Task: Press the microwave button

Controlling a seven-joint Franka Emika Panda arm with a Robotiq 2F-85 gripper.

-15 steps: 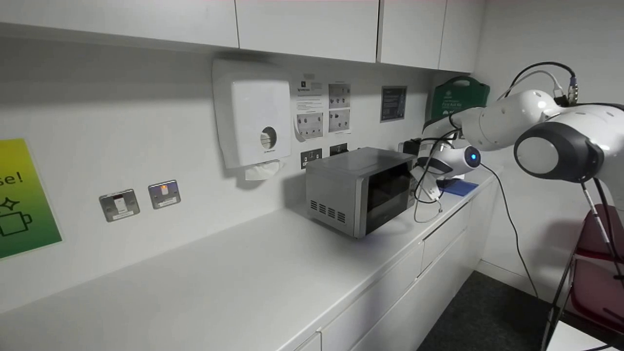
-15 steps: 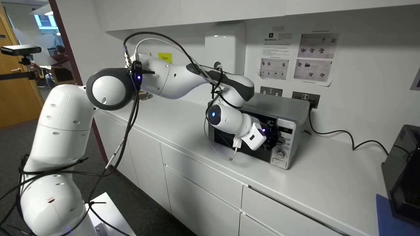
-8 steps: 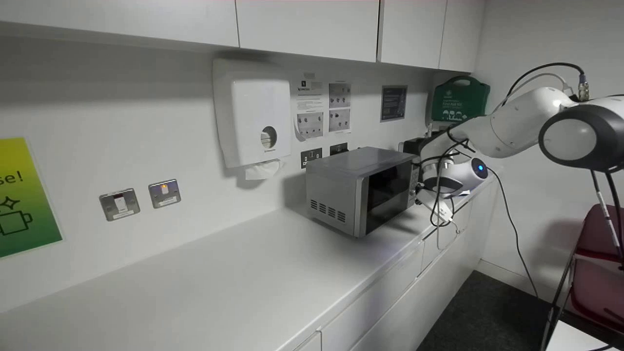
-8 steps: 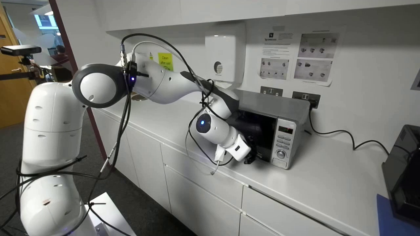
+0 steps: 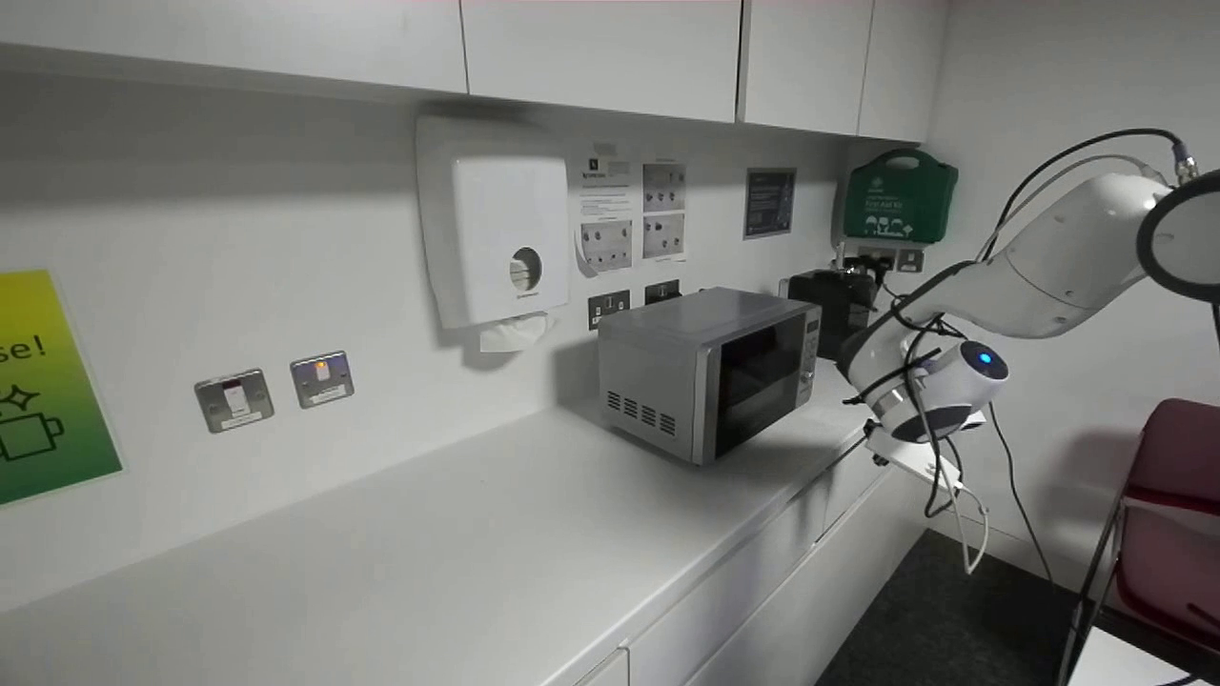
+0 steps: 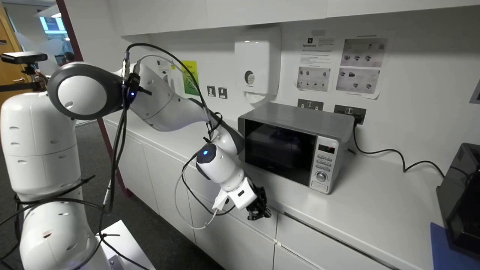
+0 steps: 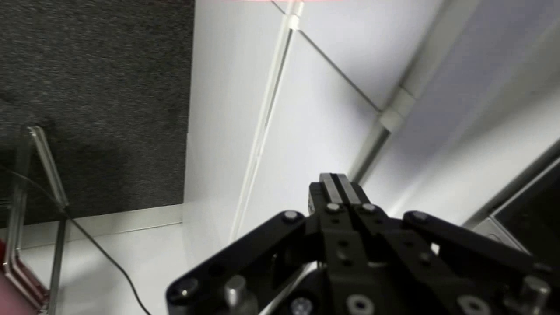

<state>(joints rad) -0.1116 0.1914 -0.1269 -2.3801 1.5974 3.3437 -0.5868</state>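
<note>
The grey-silver microwave [image 6: 279, 150] stands on the counter against the wall, door shut; it also shows in an exterior view [image 5: 705, 372] and partly in the wrist view [image 7: 538, 214]. Its light panel carries a display with red digits [image 6: 326, 149], several small buttons [image 6: 323, 163], a round dial [image 6: 321, 176] and a wide button [image 6: 319, 186] at the bottom. Nothing covers the panel. My gripper [image 6: 265, 210] is in front of the counter edge, below and apart from the microwave, tilted downward. In the wrist view its fingertips [image 7: 336, 178] are together with nothing between them.
White counter [image 6: 375, 202] with drawers [image 6: 232, 225] below, near the gripper. Wall cabinets [image 5: 600, 57] hang above. A towel dispenser [image 6: 258, 56] is on the wall. A power cable [image 6: 386, 150], a black appliance [image 6: 461, 195] and a blue item [image 6: 446, 243] lie right. A red chair [image 5: 1163, 534] stands nearby.
My gripper has moved back from in front of the microwave's button panel, down and away past the counter edge. The arm has drawn back toward its base. The panel is now uncovered.
</note>
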